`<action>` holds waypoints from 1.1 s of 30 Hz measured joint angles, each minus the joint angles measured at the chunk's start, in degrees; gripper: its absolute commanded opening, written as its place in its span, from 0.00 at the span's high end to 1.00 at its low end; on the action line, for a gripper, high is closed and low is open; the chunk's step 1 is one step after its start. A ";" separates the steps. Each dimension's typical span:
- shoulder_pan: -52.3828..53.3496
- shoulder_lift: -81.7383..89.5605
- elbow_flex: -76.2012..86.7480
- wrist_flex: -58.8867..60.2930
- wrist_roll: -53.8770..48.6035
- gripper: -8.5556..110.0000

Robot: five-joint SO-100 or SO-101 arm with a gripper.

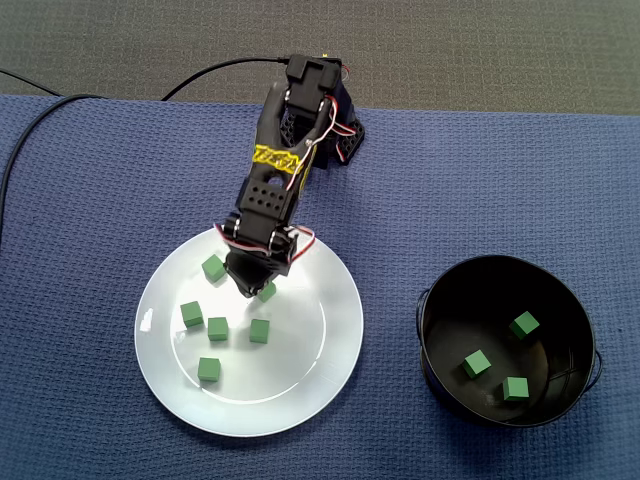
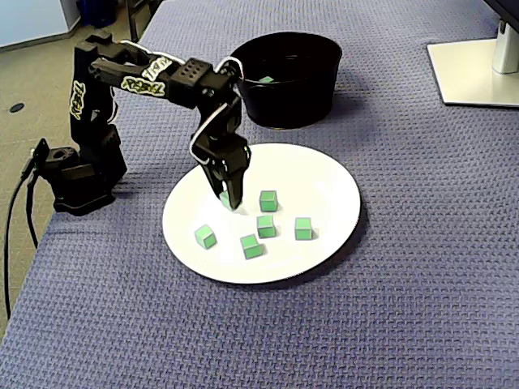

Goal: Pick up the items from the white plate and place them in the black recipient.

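Gripper (image 1: 252, 289) is low over the white plate (image 1: 322, 345), tips right at one green cube (image 1: 268, 292), and that's the one that counts. In this fixed view the cube pokes out at the lower right of the tips, mostly hidden by the fingers.

Other fixed view: the gripper (image 2: 230, 200) points about straight down at the plate (image 2: 328, 182), w/ a sliver of the green cube (image 2: 223, 197) on the left edge of the tips.

Jaws look narrow, but I can't tell if they're clamped on the cube or just beside it, since the fingers cover the contact. My read: if it isn't in, the cube lies a touch off to one side of the tips, so a small sideways shift would be needed before any squeeze.

No long axis to fuss abt on a cube; any pair of faces will do. Only one arm, so no choice there.

The cube is small, bright green, flat-faced, right at the tips. Five other cubes (image 1: 213, 267) lie loose on the plate, the nearest just beside the gripper on the opp. side.

Black recipient (image 1: 432, 300) sits well apart, to the right in this view, w/ three cubes inside.
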 measured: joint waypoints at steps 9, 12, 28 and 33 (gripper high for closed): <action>0.18 20.21 -14.41 4.31 -0.26 0.93; -3.87 27.07 -17.75 -2.11 -3.87 0.93; -47.64 10.72 -23.38 -29.79 -77.43 0.93; -51.15 -0.70 -20.57 -32.17 -93.34 0.93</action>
